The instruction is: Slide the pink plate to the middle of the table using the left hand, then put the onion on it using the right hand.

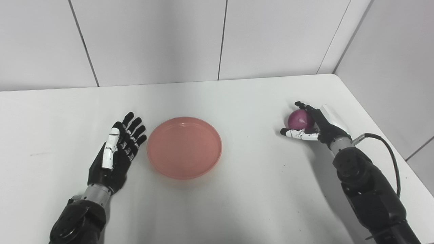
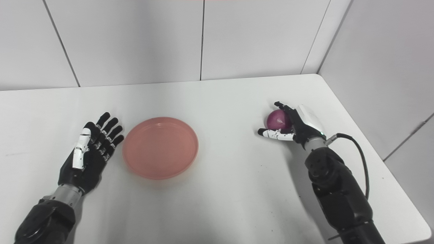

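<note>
The pink plate [image 1: 184,147] lies flat on the white table [image 1: 237,189], a little left of the middle. My left hand [image 1: 117,152] lies open just left of the plate with its fingers stretched out beside the rim, holding nothing. The purple onion [image 1: 299,119] is at the right side of the table. My right hand [image 1: 313,125] is wrapped around the onion: its fingers curl over the onion's far side and the thumb lies along its near side. The onion is low, at the table's surface.
The table's right edge [image 1: 390,142] runs close behind the right hand, with a wall beyond it. A black cable [image 1: 390,156] loops off the right wrist. White wall panels stand behind the table's far edge [image 1: 217,81].
</note>
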{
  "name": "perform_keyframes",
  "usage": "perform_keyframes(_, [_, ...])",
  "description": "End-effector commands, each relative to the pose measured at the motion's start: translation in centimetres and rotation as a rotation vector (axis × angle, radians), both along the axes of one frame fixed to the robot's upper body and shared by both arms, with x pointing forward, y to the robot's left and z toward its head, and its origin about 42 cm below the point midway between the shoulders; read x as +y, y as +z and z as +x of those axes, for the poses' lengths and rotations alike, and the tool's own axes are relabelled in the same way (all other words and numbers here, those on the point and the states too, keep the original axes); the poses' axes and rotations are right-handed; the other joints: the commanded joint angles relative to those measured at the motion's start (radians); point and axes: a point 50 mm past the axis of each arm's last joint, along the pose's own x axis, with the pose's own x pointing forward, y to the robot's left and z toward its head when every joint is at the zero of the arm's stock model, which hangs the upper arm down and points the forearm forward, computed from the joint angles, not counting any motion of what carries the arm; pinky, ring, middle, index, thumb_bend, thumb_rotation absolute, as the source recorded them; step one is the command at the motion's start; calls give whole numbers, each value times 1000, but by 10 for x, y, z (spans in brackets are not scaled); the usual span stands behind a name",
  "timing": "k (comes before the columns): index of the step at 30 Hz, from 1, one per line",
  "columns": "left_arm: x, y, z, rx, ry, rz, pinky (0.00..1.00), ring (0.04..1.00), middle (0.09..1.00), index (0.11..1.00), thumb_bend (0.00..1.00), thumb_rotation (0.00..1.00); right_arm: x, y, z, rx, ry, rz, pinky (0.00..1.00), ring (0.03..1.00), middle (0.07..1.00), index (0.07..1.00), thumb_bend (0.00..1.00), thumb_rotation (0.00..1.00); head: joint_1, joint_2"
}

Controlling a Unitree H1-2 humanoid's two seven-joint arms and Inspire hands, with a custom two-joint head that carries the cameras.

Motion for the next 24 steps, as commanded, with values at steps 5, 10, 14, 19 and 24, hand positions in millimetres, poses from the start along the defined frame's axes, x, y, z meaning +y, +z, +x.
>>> perform_keyframes(5, [1, -3, -3, 20, -4, 4, 966, 972, 980, 970, 512, 1000, -9, 18, 10, -33, -15, -74, 785, 866, 894, 897, 1000, 472, 2, 0])
perform_keyframes(10, [1, -2, -4, 20, -2, 5, 962, 970, 978, 968, 510, 1000, -17, 17, 9, -28, -32, -53, 782, 867, 898, 906, 1000, 460, 2, 2])
perform_keyframes(14, [1, -2, -4, 21, -3, 10, 962, 971, 979, 969, 508, 1000, -22, 16, 9, -18, -44, -45, 782, 868, 901, 908, 1000, 440, 2, 2])
perform_keyframes(19, [2, -2, -5, 26, -3, 10, 957, 968, 975, 965, 510, 1000, -23, 12, 7, -11, -49, -45, 785, 871, 899, 906, 1000, 435, 1, 5])
perform_keyframes(24, [1, -1, -6, 26, 0, 13, 955, 965, 974, 962, 509, 1000, -22, 10, 5, -9, -48, -45, 776, 858, 888, 894, 1000, 419, 2, 7])
